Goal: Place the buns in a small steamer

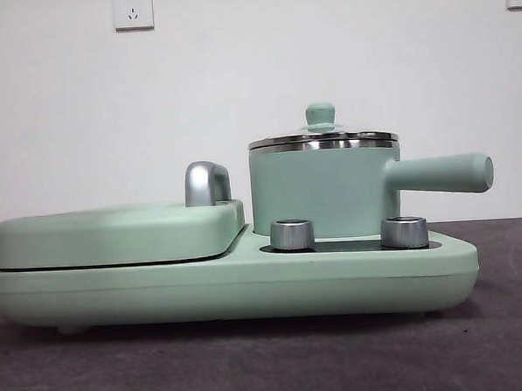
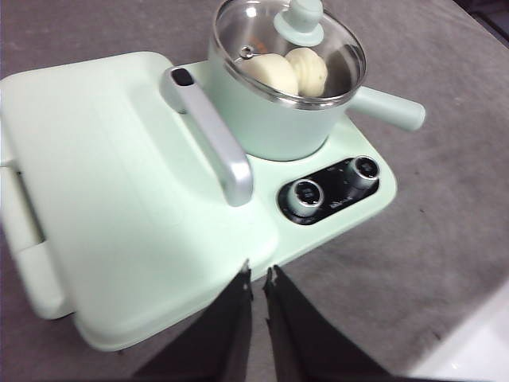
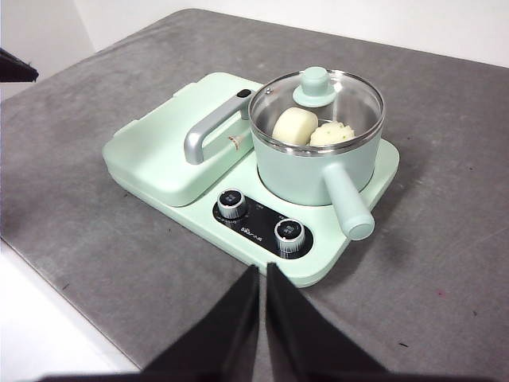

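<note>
Buns [image 3: 312, 129] lie side by side inside the small steamer [image 3: 312, 163], under its glass lid [image 3: 316, 94] (both wrist views look down through it); the front view, level with the desk [image 3: 95, 231], shows only the pot's green wall and steel rim. The steamer stands on the mint-green cooker base [image 1: 248, 279] beside the flat griddle [image 1: 114, 236], behind two knobs [image 1: 292, 234]. Left gripper [image 2: 257, 278] and right gripper [image 3: 262, 274] hang above the desk, jaws nearly closed and empty.

The grey table [image 3: 119, 239] bears only the mint-green cooker base [image 3: 350, 239], standing flat on it.
</note>
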Available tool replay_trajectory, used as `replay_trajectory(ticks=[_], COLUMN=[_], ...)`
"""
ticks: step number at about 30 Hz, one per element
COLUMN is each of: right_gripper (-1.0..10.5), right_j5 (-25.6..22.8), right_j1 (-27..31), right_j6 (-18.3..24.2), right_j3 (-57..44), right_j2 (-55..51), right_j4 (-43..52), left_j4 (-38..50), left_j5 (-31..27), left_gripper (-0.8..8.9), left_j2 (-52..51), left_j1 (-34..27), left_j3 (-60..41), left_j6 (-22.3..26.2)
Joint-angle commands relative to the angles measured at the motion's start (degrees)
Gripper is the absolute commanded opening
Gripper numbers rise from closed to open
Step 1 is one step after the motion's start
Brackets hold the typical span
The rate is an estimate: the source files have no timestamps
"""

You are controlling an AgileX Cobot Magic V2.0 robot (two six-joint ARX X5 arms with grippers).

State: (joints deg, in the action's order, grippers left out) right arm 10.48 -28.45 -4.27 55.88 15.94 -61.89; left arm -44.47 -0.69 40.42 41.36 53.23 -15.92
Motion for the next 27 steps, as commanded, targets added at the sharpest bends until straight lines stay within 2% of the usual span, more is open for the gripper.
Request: replay_trajectory(ticks=[1,2,4,9,13,19,22,27], right_gripper=[0.1,0.1,0.1,0.1,0.1,0.1,0.1,0.1], right_j5=[0.0,-0.02,-0.04,-0.02,-0.02,-0.02,0.0,-0.02], right_j1=[-0.31,-0.31,-0.31,-0.28,-0.31,-0.31,-0.31,-0.31], right_j6=[0.46,0.46,0.46,0.46,0.48,0.46,0.46,0.46], right_j3=[0.72,0.72,0.74,0.74,0.74,0.74,0.74,0.74], right_j2=[0.04,0.04,0.04,0.04,0.04,0.04,0.04,0.04], right_j4=[0.63,0.61,0.61,0.61,0.61,0.63,0.61,0.61], left_j4=[0.63,0.83,3.91,13.7,23.28,33.83,35.15,35.39], left_j5=[-0.26,0.26,0.44,0.44,0.42,0.37,0.37,0.39], left_gripper=[0.33,0.33,0.33,0.33,0.33,0.33,0.33,0.33], left_j2=[-2.89,-4.9,-9.86,-24.52,-33.33,-39.78,-40.24,-40.24], left_j1=[-3.45,-5.77,-10.82,-24.94,-32.44,-36.5,-37.62,-38.47], left_j3=[-1.25,-2.45,-5.97,-19.63,-31.95,-45.27,-48.28,-51.56], left_j6=[6.23,9.2,9.62,14.93,15.52,15.43,17.07,16.96])
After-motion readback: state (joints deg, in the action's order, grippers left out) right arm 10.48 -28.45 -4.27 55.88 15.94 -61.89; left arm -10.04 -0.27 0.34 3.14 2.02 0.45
